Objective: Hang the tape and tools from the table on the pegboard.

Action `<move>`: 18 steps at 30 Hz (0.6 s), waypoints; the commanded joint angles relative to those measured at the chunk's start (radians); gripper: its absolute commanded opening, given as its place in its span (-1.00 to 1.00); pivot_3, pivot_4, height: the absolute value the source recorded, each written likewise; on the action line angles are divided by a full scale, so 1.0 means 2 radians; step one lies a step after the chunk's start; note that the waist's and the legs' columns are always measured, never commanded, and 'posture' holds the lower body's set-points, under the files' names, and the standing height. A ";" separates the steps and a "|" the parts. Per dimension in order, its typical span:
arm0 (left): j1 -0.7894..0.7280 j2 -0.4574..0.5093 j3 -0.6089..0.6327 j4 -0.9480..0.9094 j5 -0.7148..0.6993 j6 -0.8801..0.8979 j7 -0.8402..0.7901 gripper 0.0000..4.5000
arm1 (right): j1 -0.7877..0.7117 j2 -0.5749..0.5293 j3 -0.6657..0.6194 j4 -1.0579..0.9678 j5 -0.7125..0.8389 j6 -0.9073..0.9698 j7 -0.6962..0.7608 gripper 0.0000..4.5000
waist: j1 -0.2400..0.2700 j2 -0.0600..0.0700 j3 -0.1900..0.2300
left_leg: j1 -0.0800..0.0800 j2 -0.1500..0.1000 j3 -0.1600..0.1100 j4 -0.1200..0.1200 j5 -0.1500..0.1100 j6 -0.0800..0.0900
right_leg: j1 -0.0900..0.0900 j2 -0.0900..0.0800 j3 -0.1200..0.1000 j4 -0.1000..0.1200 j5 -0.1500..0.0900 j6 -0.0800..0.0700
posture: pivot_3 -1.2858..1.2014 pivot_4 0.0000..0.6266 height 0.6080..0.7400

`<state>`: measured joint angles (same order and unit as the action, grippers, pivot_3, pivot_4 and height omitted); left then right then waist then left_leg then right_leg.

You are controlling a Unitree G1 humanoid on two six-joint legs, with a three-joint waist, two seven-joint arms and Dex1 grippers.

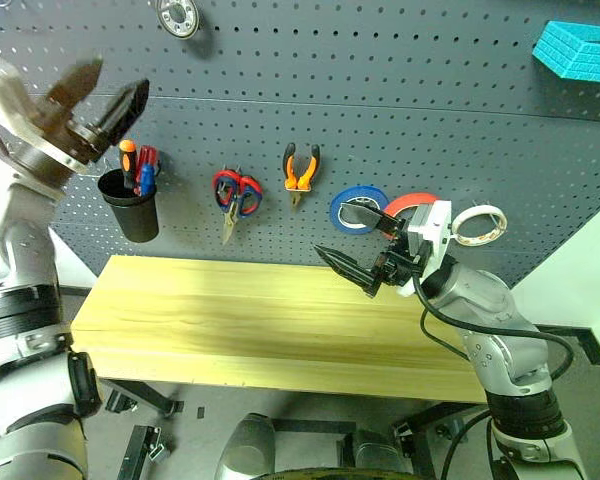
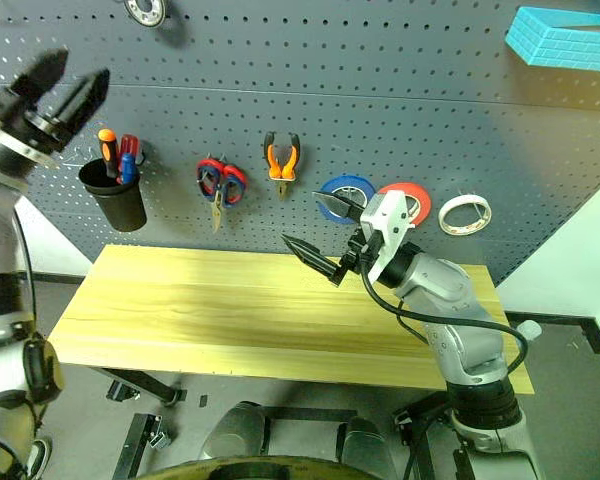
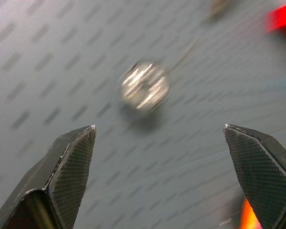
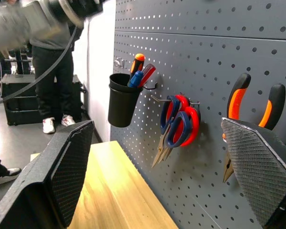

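Observation:
The dark grey pegboard (image 1: 400, 90) carries the tools. Orange-and-black pliers (image 1: 301, 170) hang at its middle. One pair of red-and-blue-handled scissors (image 4: 168, 121) hangs on a hook. The orange-and-black screwdriver (image 1: 127, 158) stands in a black cup (image 1: 132, 210). The red tape (image 1: 412, 203) hangs between a blue roll (image 1: 355, 196) and a white roll (image 1: 478, 225), partly hidden behind my right gripper (image 1: 332, 230), which is open above the wooden table (image 1: 230, 320). My left gripper (image 1: 105, 95) is open, raised at the upper left before the board, above the cup.
A shiny metal ring (image 1: 178, 15) hangs high on the board; the left wrist view has it blurred between my fingers (image 3: 145, 86). A teal tray (image 1: 580, 50) sits at the top right. A person (image 4: 50, 71) stands beyond the table's left end.

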<state>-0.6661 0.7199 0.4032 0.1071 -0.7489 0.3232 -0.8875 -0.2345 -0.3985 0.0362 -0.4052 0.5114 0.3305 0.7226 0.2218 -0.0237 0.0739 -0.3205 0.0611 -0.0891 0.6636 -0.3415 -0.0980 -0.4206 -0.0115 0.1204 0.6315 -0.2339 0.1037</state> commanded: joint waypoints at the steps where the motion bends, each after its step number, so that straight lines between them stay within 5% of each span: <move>1: 0.054 0.007 -0.045 -0.068 -0.004 0.040 -0.038 0.99 | -0.005 -0.004 -0.007 -0.006 -0.003 -0.013 0.002 1.00 | -0.001 0.001 -0.001 | 0.000 0.000 0.000 0.000 0.000 0.000 | 0.000 0.000 0.000 0.000 0.000 0.000 | 0.37 -1.00 0.70; 7: 0.122 -0.018 -0.137 -0.083 0.101 0.071 0.044 0.99 | 0.014 -0.014 -0.009 -0.005 -0.005 -0.015 0.011 1.00 | 0.000 0.001 -0.001 | 0.000 0.000 0.000 0.000 0.000 0.000 | 0.000 0.000 0.000 0.000 0.000 0.000 | 0.38 -1.00 0.70; 18: 0.261 -0.086 -0.198 -0.162 0.159 0.071 0.114 0.99 | 0.092 -0.012 -0.014 -0.023 -0.015 -0.011 -0.012 1.00 | 0.005 0.002 -0.001 | 0.000 0.000 0.000 0.000 0.000 0.000 | 0.000 0.000 0.001 -0.001 0.000 0.000 | 0.39 -1.00 0.70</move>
<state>-0.1594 0.5512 0.0157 -0.1740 -0.4599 0.4928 -0.6790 -0.0604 -0.4225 0.0308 -0.4072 0.4763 0.3200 0.7140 0.2323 -0.0200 0.0713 -0.3211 0.0611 -0.0881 0.6636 -0.3416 -0.0978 -0.4215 -0.0116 0.1219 0.6298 -0.2347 0.1041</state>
